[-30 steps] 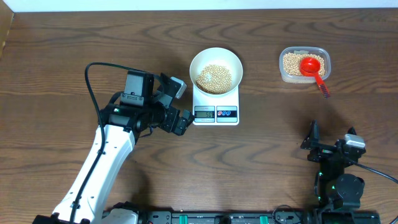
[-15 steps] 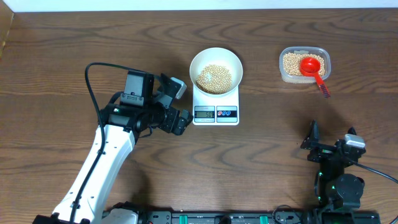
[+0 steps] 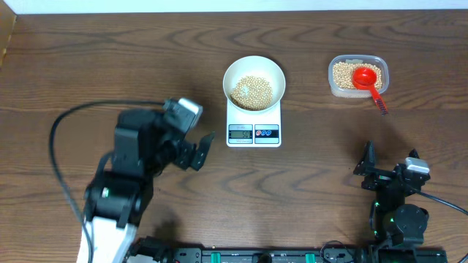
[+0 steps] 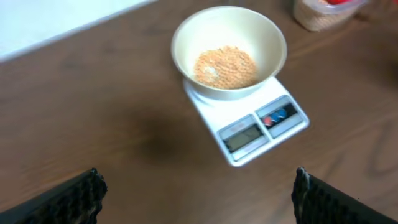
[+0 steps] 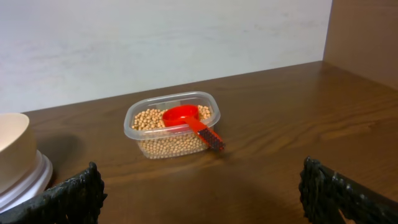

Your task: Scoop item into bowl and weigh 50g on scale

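The white bowl (image 3: 254, 79) holds pale-tan beans (image 3: 252, 91) and stands on the white scale (image 3: 254, 128); both also show in the left wrist view, bowl (image 4: 229, 50) and scale (image 4: 255, 129). My left gripper (image 3: 201, 150) is open and empty, left of the scale and apart from it. My right gripper (image 3: 365, 169) is open and empty at the front right. The right wrist view shows the bowl's edge (image 5: 13, 149) at far left.
A clear plastic tub (image 3: 357, 76) of beans stands at the back right with a red scoop (image 3: 368, 82) resting in it; both show in the right wrist view, tub (image 5: 173, 127) and scoop (image 5: 189, 120). A white wall runs behind the table.
My left arm has pulled back to the left and toward the front, away from the scale. The right arm, bowl and scoop have not moved.
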`<state>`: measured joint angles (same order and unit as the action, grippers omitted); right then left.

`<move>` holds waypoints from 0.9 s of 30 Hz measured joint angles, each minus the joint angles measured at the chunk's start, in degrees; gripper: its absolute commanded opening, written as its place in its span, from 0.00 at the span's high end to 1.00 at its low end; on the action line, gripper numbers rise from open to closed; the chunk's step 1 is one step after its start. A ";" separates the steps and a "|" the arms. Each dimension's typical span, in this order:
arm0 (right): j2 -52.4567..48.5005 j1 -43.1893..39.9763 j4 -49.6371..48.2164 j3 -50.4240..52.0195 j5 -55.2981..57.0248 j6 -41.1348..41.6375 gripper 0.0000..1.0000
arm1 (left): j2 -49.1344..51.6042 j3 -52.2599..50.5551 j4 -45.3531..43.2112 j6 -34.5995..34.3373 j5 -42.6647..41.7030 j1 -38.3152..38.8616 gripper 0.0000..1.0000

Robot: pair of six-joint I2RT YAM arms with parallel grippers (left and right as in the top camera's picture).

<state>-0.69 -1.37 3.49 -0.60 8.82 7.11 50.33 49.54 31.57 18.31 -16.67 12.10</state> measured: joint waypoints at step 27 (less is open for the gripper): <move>0.00 0.00 -0.09 0.04 -0.02 0.00 0.01 | -49.46 -45.70 -30.47 1.66 8.50 -19.02 0.02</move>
<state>-0.69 -1.37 3.40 -0.56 8.80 7.11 0.86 3.84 1.10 19.97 -8.16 -6.92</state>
